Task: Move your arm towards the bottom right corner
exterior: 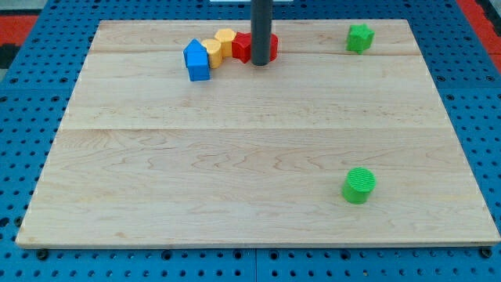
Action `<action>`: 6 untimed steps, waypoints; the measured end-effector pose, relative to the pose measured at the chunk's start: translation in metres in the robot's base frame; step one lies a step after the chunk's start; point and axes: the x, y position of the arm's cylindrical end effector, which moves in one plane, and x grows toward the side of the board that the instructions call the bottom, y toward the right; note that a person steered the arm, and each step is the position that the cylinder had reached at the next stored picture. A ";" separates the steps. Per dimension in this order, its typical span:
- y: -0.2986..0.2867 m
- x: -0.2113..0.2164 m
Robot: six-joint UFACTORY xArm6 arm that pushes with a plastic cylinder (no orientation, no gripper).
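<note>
My tip [261, 64] stands at the view's top centre, on the wooden board [235, 157]. It is right in front of a red block [245, 46], partly hiding it. To the left of the red block lie two yellow blocks [219, 43], and a blue house-shaped block [197, 60] at the row's left end. A green star-like block [360, 37] sits at the view's top right. A green round block [359, 186] sits at the lower right, far below my tip.
The board rests on a blue perforated table [31, 94]. A red area [16, 19] shows in the top left corner and another at the top right.
</note>
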 end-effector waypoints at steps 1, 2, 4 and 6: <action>-0.008 -0.024; 0.002 -0.035; 0.086 -0.014; 0.148 0.055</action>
